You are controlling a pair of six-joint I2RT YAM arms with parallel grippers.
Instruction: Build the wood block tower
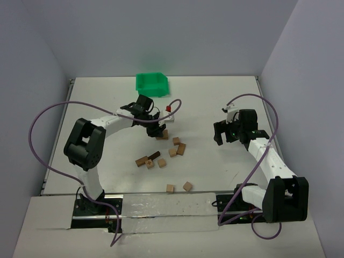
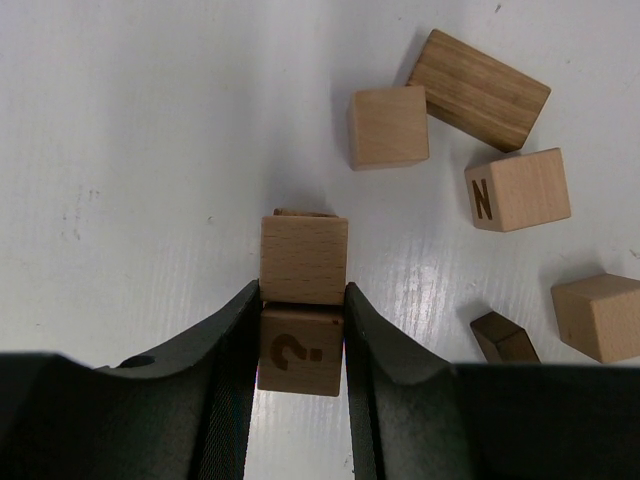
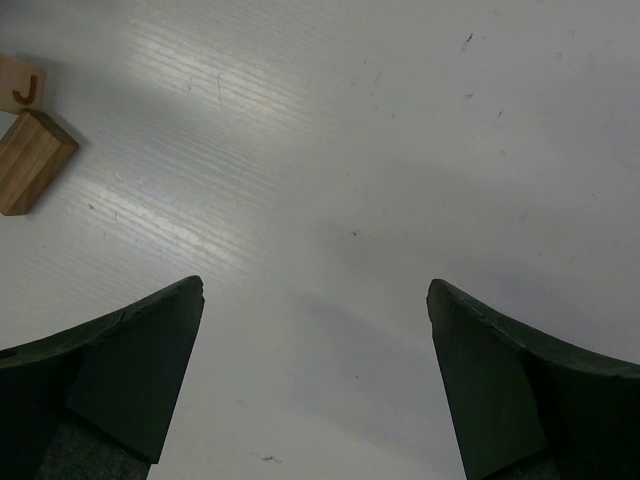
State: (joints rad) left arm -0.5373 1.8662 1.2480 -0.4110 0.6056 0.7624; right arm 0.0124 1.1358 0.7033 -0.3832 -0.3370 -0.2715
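wood block tower (image 1: 162, 134) is barely a stack rn: light tan cubes, grain visible, some with burnt-in characters. It sits upper-centre of the top view, right at the left gripper (image 2: 302, 293). Left wrist view: jaws closed partway and clamped on the question-mark cube (image 2: 298, 352), one finger flat on each side, lower centre of frame. The cube's far edge butts a plain cube (image 2: 304, 258) directly above it in frame. A thin wooden edge (image 2: 300, 212) of a third piece pokes out past that. Can't tell from this angle which sits on which. Five loose pieces in the right half of that frame: a plain cube (image 2: 388, 127) just beside a tan bar (image 2: 478, 89), an N cube (image 2: 517, 189), another plain cube (image 2: 600, 315) at the right edge, and a dark brown piece (image 2: 505, 338) partly hidden by the finger. Top view, away from the gripper, I count nine loose blocks on the table (image 1: 107, 107): three just lower right of it, four in a centre cluster incl. one dark bar (image 1: 154, 156), two apart at lower centre. Right gripper (image 3: 315, 288) is spread wide with nothing in it, over bare table right of centre, well apart from the blocks. Its view catches a J cube (image 3: 18, 82) and a bar (image 3: 32, 160) upper left. One green bin (image 1: 151, 83), top centre.
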